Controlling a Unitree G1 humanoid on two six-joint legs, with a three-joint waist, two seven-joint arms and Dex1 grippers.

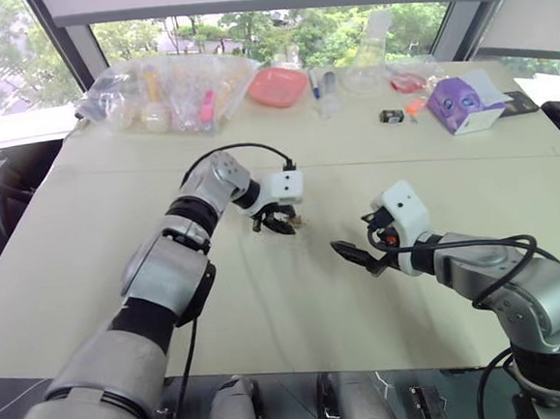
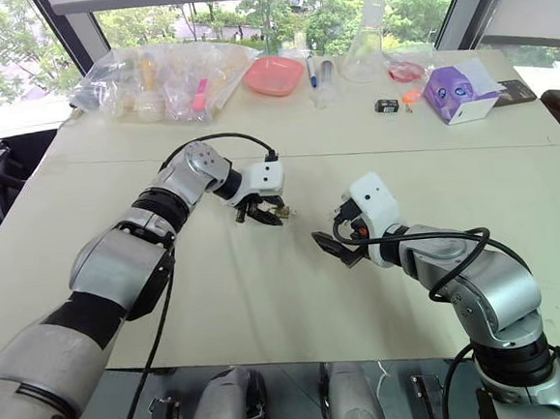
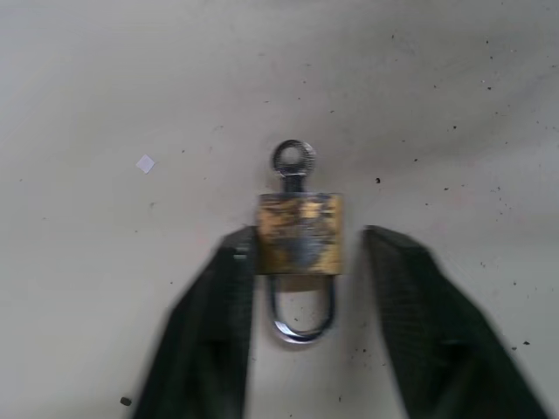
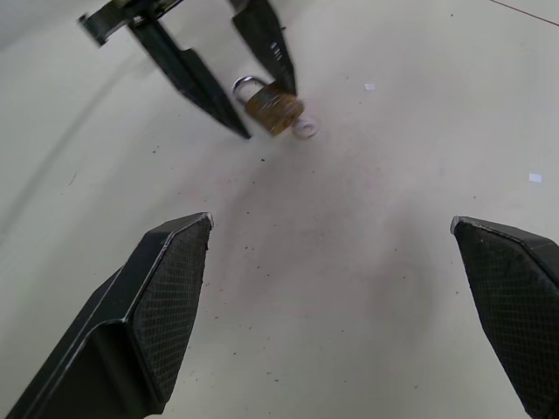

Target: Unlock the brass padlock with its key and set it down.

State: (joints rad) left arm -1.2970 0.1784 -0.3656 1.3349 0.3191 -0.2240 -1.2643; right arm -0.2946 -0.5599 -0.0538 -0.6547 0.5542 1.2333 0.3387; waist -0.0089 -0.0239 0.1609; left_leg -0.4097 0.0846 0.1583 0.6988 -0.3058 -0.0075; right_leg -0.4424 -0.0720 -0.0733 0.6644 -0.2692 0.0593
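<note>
Two fingers of your left gripper (image 3: 301,262) stand apart around the brass padlock (image 3: 299,232), one touching; the key (image 3: 293,163) points away beyond them.

Silver-grey arms, black joint bands; white wrist housings; black cables looped outside; black cross-hatched fingers (image 4: 166,297).

Beige table (image 1: 268,307) (brass padlock (image 3: 299,233) on it)
</note>
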